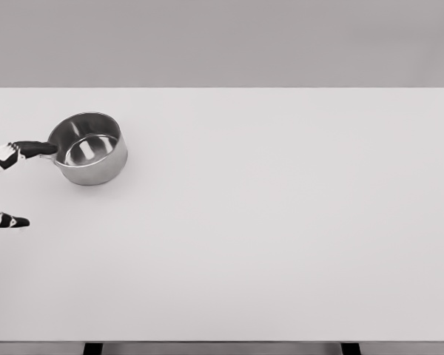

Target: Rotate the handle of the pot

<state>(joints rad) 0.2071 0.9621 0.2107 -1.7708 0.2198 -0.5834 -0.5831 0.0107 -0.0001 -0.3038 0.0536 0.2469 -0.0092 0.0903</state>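
Pot (89, 149), a small steel saucepan, standing upright and empty on the far left part of the white table (281, 222). Its handle (37, 149) is dark and projects leftward from the bowl, so the long axis of the pot runs roughly left to right, handle end toward the picture's left edge. The left hand (4, 159) enters from that same edge, and only parts of it show: one black-and-white segment lies along the handle, overlapping it, and a second fingertip (7, 220) shows lower down, apart from the pot and over bare table. Whether the hand has closed on the handle or merely rests against it cannot be told, since most of the hand lies outside the frame. The right hand is not visible. Judged from this layout, the left hand is the nearer one, and any turning would pivot the handle about the bowl to its right.
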